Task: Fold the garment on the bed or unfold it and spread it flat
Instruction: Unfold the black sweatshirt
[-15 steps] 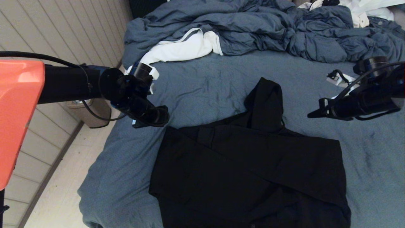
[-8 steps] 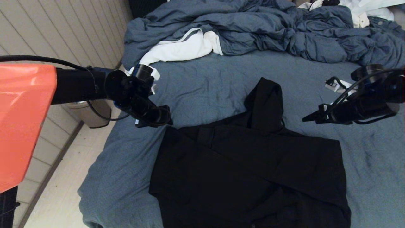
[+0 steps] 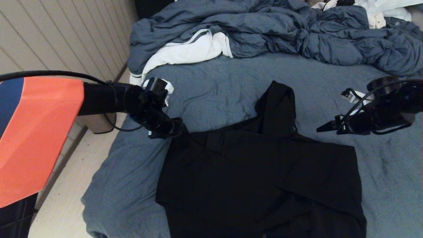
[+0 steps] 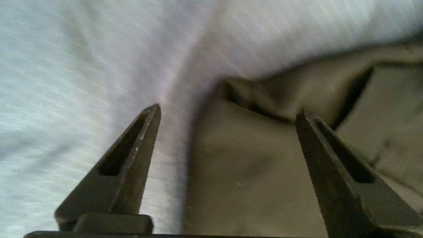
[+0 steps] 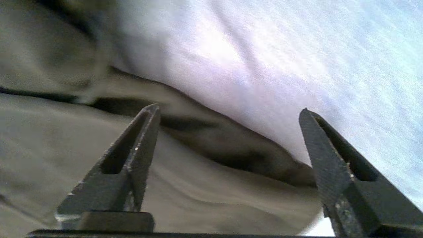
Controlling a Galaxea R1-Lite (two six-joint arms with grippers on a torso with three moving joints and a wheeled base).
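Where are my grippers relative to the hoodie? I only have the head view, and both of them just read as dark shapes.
Observer: The left wrist view shows the left gripper open, its fingers straddling the hoodie's edge where it meets the bed.
Operator: And the right one?
Observer: The right gripper is open too, above the hoodie's rounded corner, with one finger over black fabric and the other over sheet.
Operator: Is either holding cloth?
Observer: No, both wrist views show nothing pinched between the fingers.
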